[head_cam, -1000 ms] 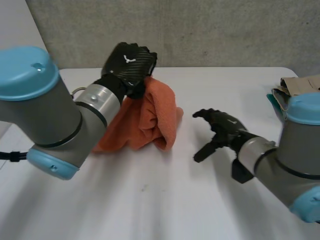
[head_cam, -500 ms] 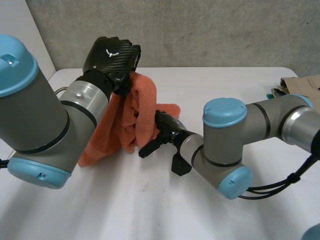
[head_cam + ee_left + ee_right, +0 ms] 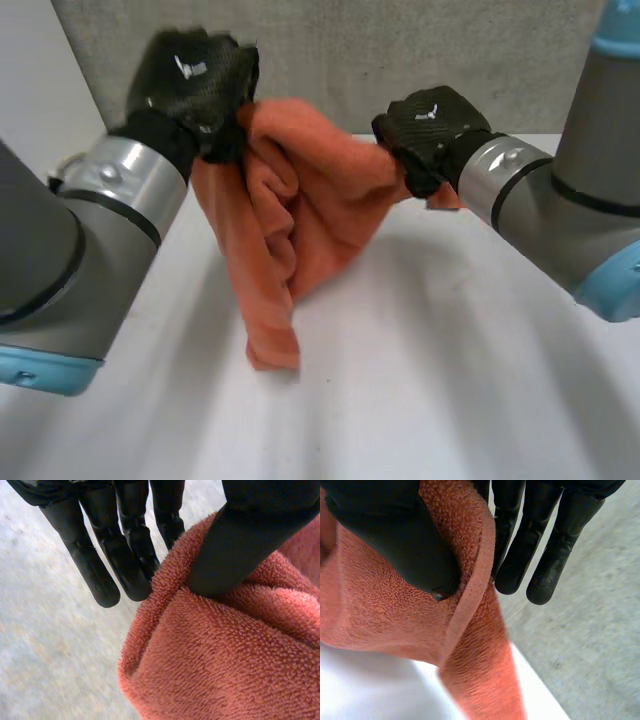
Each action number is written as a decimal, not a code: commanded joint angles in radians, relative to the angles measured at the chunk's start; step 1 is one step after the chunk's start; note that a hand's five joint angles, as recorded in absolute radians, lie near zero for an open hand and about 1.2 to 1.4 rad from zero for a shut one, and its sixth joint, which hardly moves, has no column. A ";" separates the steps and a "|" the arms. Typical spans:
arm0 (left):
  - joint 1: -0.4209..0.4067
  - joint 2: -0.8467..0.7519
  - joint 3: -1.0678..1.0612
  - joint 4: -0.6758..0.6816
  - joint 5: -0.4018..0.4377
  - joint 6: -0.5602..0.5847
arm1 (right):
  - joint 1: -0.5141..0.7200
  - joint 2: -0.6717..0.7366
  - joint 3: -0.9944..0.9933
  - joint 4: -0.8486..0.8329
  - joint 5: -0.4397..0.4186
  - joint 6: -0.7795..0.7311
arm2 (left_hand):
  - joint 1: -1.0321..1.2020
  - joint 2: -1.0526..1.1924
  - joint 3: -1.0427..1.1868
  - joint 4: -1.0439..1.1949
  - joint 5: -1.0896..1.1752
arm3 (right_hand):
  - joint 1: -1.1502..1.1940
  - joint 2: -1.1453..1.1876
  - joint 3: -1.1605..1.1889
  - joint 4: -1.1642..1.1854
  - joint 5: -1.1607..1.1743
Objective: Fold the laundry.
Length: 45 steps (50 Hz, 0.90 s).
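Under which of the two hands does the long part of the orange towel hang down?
The left hand: the orange towel hangs from its pinch toward the table; the right hand holds only a short end.

One orange towel (image 3: 300,210) is hanging between the hands, bunched in folds. Two black hands are gripping this one cloth: the left hand (image 3: 195,85) at the far left is pinching an upper part of it between thumb and fingers, and the right hand (image 3: 430,125) at the far right is pinching one edge of it the same way. Two arms are reaching in, one from each side: the left arm (image 3: 60,260) and the right arm (image 3: 560,200), each showing one light-blue cap near its lower end. One white table (image 3: 450,380) is lying beneath them. One grey wall (image 3: 400,50) is standing at the far side.
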 commanded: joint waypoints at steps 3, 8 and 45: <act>0.006 -0.226 -0.035 0.015 0.005 -0.001 | 0.010 0.081 -0.010 0.137 -0.004 -0.070 | 0.277 0.199 0.199 0.194 0.270 | 0.420 0.219 0.214 0.210 0.247; 0.011 -0.413 0.141 0.107 0.005 0.014 | -0.001 0.215 -0.107 0.031 0.012 -0.110 | 0.277 0.199 0.199 0.194 0.270 | 0.420 0.219 0.214 0.210 0.247; -0.068 -0.354 -0.263 0.273 -0.021 0.077 | -0.047 0.138 0.352 -0.297 0.043 -0.099 | -0.217 -0.295 -0.294 -0.300 -0.224 | 0.420 0.219 0.214 0.210 0.247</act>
